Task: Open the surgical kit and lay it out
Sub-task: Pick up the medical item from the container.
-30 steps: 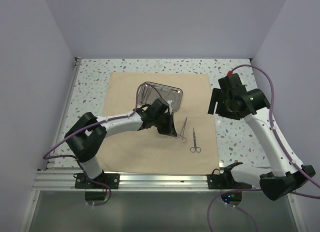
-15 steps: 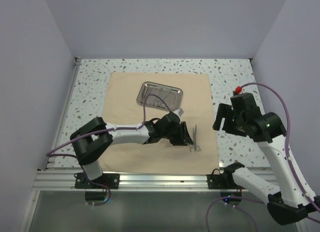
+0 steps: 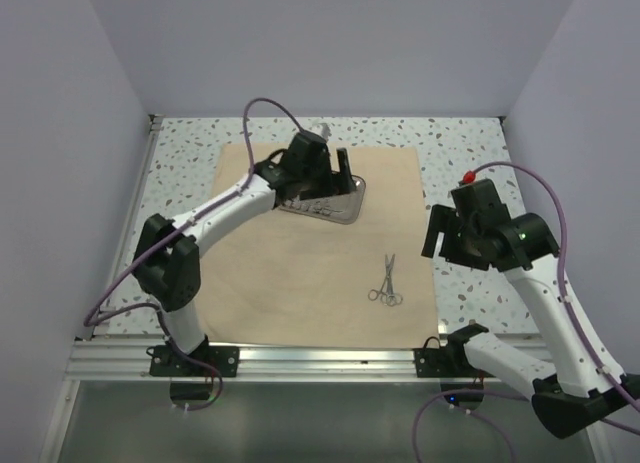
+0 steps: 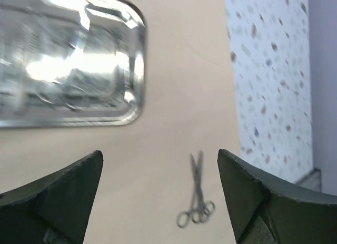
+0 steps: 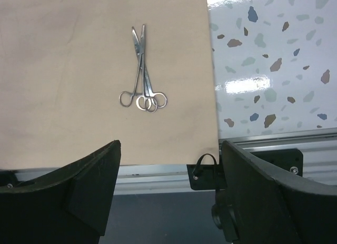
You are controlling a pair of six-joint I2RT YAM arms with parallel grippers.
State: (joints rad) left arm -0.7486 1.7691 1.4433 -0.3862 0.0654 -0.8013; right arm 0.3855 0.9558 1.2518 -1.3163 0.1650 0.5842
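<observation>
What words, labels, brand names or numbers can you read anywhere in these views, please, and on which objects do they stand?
None: no readable text shows in any view.
The steel tray, the tan cloth and the two ring-handled instruments carry no legible marks; any engraving on the instruments would be too small to tell.
The left arm and right arm show no lettering either.

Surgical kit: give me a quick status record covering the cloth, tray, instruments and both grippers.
cloth: spread flat on the table
tray: on the cloth's far part
instruments: two, ring-handled, crossed, on the cloth near its right edge
left gripper: open, empty, over the tray
right gripper: open, empty, right of the cloth
</observation>
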